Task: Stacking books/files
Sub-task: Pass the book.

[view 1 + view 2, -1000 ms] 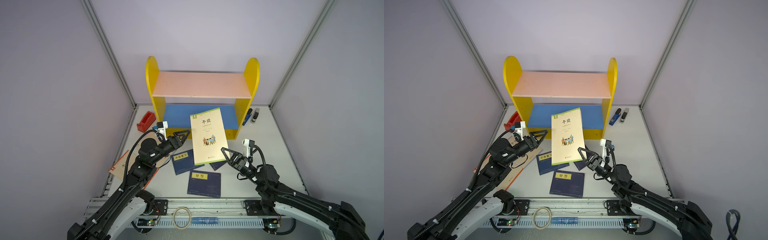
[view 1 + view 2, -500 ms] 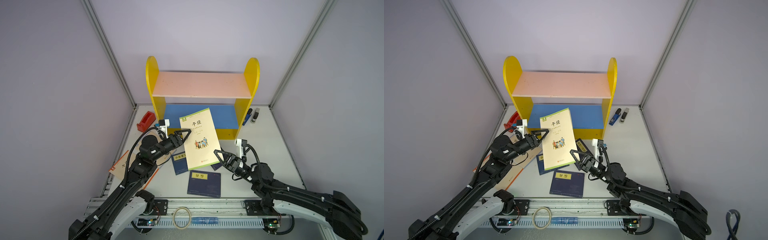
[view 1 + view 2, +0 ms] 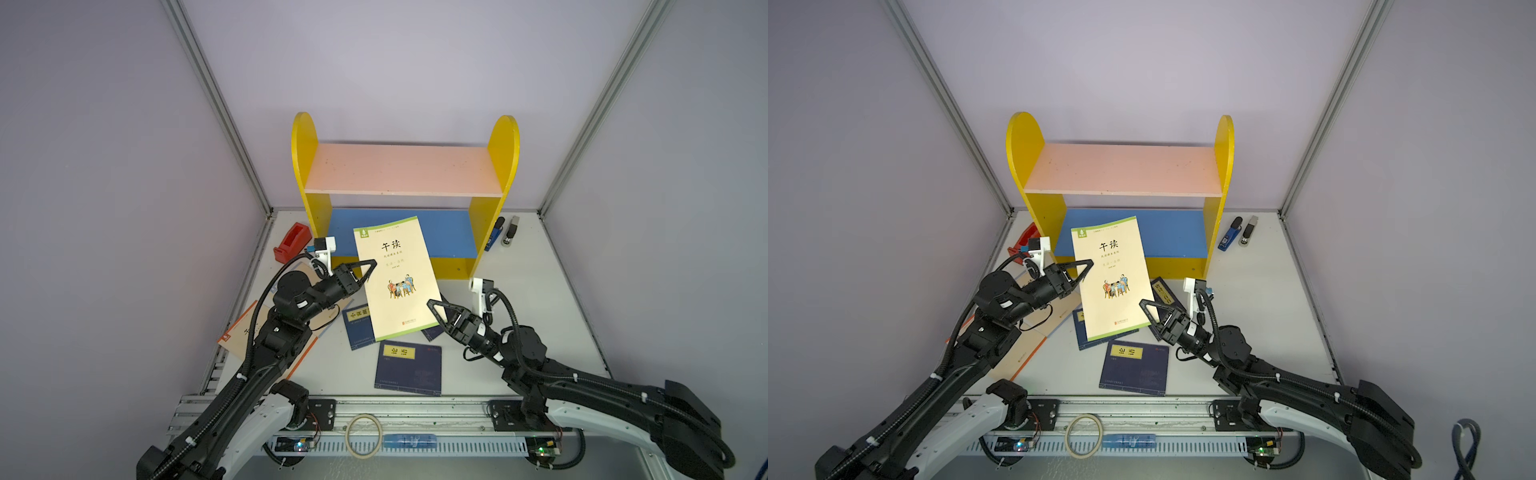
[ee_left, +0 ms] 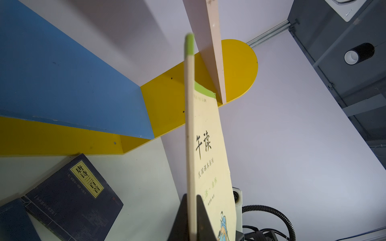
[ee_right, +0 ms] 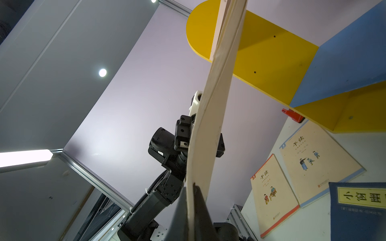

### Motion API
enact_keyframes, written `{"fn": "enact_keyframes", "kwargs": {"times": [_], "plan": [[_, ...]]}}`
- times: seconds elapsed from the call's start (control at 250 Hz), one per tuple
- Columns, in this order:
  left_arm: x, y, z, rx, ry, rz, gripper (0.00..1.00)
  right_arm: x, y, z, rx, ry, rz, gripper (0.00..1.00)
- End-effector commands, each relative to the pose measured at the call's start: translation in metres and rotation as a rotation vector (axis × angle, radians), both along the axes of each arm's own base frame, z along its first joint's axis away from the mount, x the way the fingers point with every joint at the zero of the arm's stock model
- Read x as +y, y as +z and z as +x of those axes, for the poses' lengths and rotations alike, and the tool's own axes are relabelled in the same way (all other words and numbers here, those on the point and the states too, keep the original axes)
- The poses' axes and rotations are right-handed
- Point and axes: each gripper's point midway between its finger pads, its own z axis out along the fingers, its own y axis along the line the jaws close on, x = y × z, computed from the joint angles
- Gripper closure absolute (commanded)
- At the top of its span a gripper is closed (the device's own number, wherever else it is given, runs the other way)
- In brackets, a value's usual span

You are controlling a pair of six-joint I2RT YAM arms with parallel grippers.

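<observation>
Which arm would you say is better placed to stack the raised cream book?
Probably left: the left gripper clamps the cream book, and the flat cream books lie under that arm.

Tilted book (image 3: 395,278) before shelf (image 3: 405,170), apparently above flat books (image 3: 358,332).

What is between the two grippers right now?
The cream book, held up in the air. The left gripper pinches one side edge and the right gripper has the opposite edge between its jaws. Both top views show it.
</observation>
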Motion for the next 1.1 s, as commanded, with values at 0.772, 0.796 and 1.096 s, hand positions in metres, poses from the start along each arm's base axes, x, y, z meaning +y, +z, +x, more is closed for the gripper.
{"fn": "enact_keyframes", "kwargs": {"times": [0.772,0.796,1.096], "plan": [[0.058,-0.020,-0.025,0.118,0.265,-0.194,1.00,0.053,-0.013,0.014,0.175,-0.237,0.059,0.65],[0.060,-0.020,-0.025,0.120,0.275,-0.195,1.00,0.053,-0.013,0.014,0.186,-0.242,0.076,0.66],[0.080,-0.029,-0.029,0.148,0.371,-0.204,1.00,0.070,-0.004,-0.005,0.229,-0.250,0.219,0.67]]}}
